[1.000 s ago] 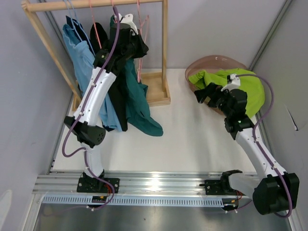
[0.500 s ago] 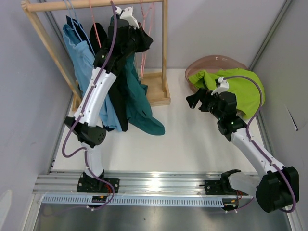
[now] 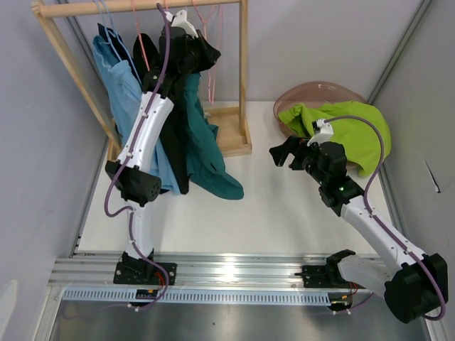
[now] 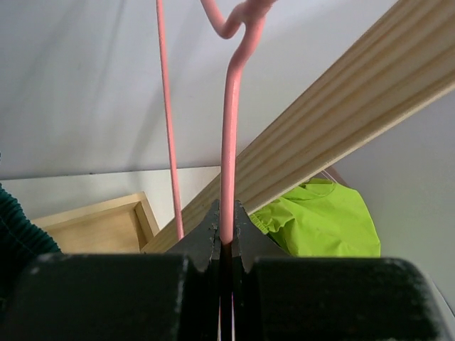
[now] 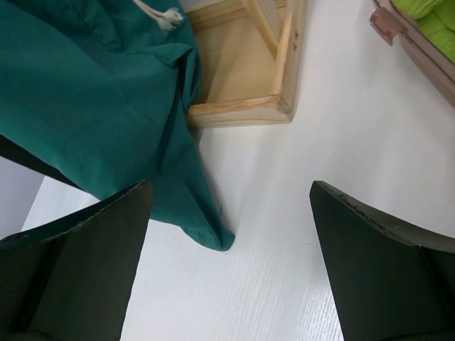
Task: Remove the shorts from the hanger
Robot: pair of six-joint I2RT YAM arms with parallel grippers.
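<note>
The teal shorts (image 3: 202,149) hang from the wooden rack's rail (image 3: 135,6), their lower corner resting on the table (image 5: 213,238). My left gripper (image 3: 208,48) is high under the rail, shut on the wire of a pink hanger (image 4: 229,142) just below its hook. Light blue shorts (image 3: 121,82), navy shorts (image 3: 106,35) and black shorts (image 3: 144,50) hang further left. The lime green shorts (image 3: 348,131) lie in the basket, also visible as lime green shorts (image 4: 320,224) in the left wrist view. My right gripper (image 3: 281,150) hovers open over the table, facing the teal shorts (image 5: 85,92), nothing between its fingers.
The rack's wooden base tray (image 3: 231,131) sits between the teal shorts and my right gripper; the same tray (image 5: 245,71) shows in the right wrist view. A brown basket (image 3: 320,90) stands at the back right, its rim (image 5: 398,35) close to the right gripper. Other pink hangers (image 3: 211,71) dangle from the rail.
My right arm has swung left, away from the basket and the lime green shorts, toward the teal shorts. My left gripper has risen slightly toward the rail with the pink hanger.
</note>
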